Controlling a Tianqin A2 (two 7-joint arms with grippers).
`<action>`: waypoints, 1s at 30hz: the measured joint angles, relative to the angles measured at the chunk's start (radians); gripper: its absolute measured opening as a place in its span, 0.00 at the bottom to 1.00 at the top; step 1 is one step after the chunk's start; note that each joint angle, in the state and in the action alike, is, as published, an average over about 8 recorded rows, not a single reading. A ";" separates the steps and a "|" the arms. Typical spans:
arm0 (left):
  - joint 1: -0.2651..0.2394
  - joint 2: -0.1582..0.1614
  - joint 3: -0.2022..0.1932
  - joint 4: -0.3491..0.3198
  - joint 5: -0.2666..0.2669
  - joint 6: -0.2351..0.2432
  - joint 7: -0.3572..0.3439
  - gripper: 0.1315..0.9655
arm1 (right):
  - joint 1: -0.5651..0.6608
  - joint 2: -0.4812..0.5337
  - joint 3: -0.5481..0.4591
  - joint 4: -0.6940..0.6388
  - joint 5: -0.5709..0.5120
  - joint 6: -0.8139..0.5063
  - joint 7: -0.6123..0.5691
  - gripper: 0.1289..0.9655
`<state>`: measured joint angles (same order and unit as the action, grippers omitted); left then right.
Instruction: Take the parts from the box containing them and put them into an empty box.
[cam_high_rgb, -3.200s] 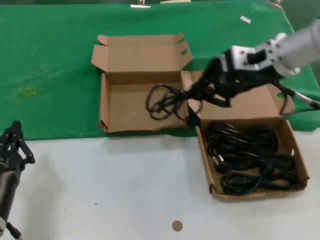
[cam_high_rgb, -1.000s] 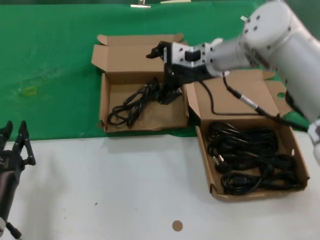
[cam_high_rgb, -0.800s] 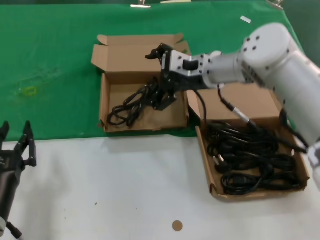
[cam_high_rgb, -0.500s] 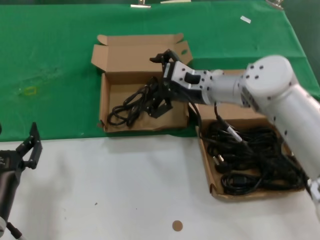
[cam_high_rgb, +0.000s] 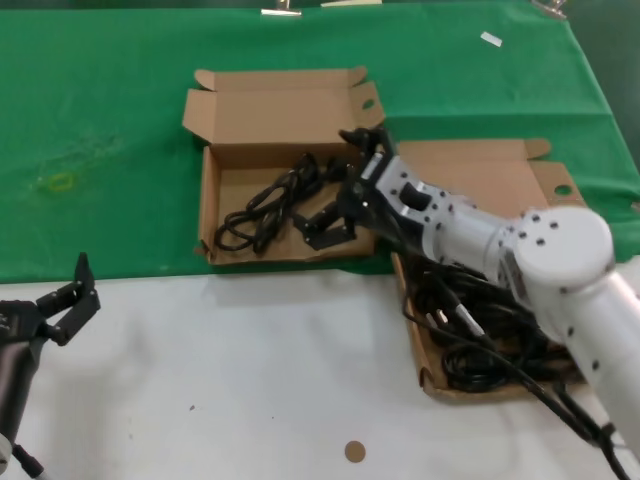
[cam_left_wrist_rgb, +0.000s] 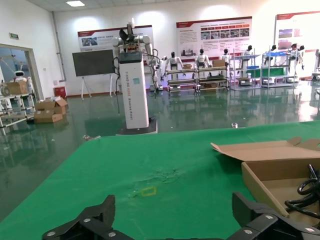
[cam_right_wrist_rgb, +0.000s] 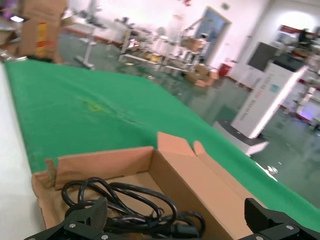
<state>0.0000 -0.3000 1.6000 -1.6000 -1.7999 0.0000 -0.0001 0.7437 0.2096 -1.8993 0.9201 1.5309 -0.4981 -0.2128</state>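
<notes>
The box with the parts (cam_high_rgb: 412, 335) stands at the right, holding several black cable bundles (cam_high_rgb: 478, 362), partly hidden by my right arm. The other brown box (cam_high_rgb: 209, 200) stands at the left with one cable bundle (cam_high_rgb: 262, 207) lying loose in it. My right gripper (cam_high_rgb: 340, 185) is open and empty over that box's right end, just beside the bundle. In the right wrist view the bundle (cam_right_wrist_rgb: 130, 210) lies between and beyond the spread fingers of the right gripper (cam_right_wrist_rgb: 177, 225). My left gripper (cam_high_rgb: 65, 310) is open and empty at the table's near left; it also shows in the left wrist view (cam_left_wrist_rgb: 172, 227).
The left box sits on a green cloth (cam_high_rgb: 100, 120), the right one mostly on the white tabletop (cam_high_rgb: 250, 370) in front. A small brown disc (cam_high_rgb: 353, 452) lies near the front edge. The left wrist view shows the left box's corner (cam_left_wrist_rgb: 280, 170).
My right gripper has let go of the cable bundle, which now lies in the left box, and has moved to the left and down. My left gripper has opened.
</notes>
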 joint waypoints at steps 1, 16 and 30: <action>0.000 0.000 0.000 0.000 0.000 0.000 0.000 0.73 | -0.019 0.002 0.008 0.018 0.007 0.013 0.006 1.00; 0.000 0.000 0.000 0.000 0.000 0.000 0.000 0.94 | -0.305 0.037 0.123 0.280 0.111 0.205 0.087 1.00; 0.000 0.000 0.000 0.000 0.000 0.000 0.000 1.00 | -0.573 0.070 0.231 0.524 0.207 0.384 0.164 1.00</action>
<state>0.0000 -0.3000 1.6000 -1.6000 -1.7999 0.0000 -0.0002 0.1708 0.2793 -1.6686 1.4441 1.7383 -0.1142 -0.0489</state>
